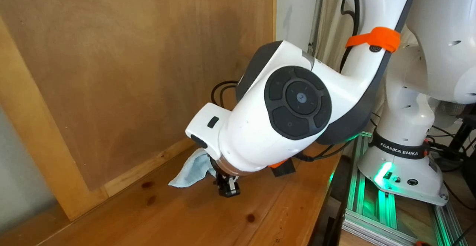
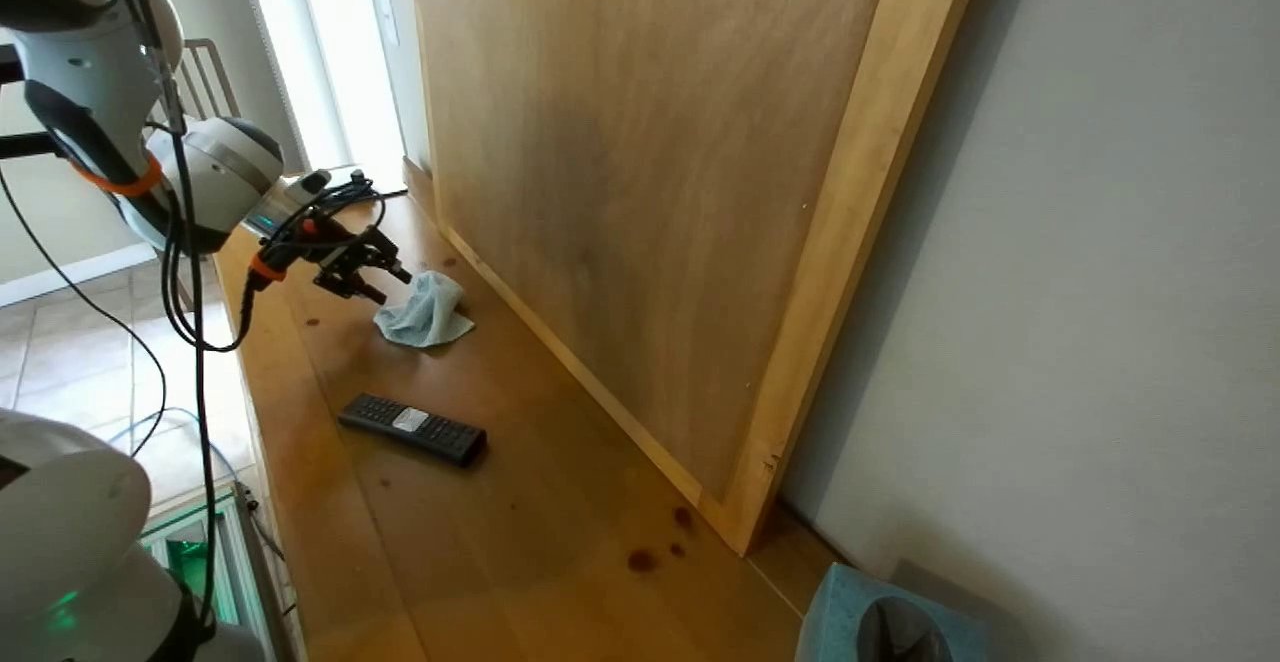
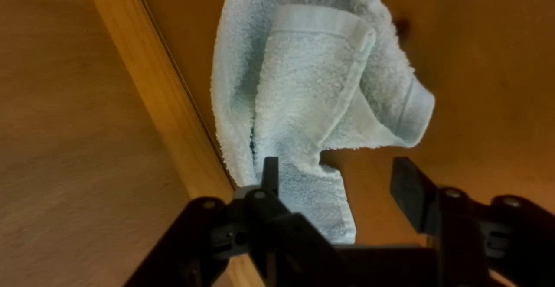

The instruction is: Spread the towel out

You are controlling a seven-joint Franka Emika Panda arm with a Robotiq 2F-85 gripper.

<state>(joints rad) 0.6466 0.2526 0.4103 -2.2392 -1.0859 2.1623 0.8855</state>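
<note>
A light blue-grey towel [image 3: 303, 74] lies crumpled and folded over itself on the wooden table, close to the upright wood panel. It also shows in both exterior views [image 1: 193, 168] [image 2: 425, 314], partly behind the arm in one of them. My gripper [image 3: 333, 172] is open with its fingers wide apart and nothing held between them. In the wrist view the left finger overlaps the towel's lower part and the right finger is over bare wood. In an exterior view the gripper [image 2: 393, 287] is tilted down beside the towel, its fingertips close to it. I cannot tell whether they touch.
A black remote control [image 2: 412, 428] lies on the table [image 2: 500, 552]. A blue tissue box [image 2: 840, 622] stands near the wall. The upright wood panel [image 1: 122, 71] borders the table along one long side. Cables [image 2: 195, 342] hang along the arm.
</note>
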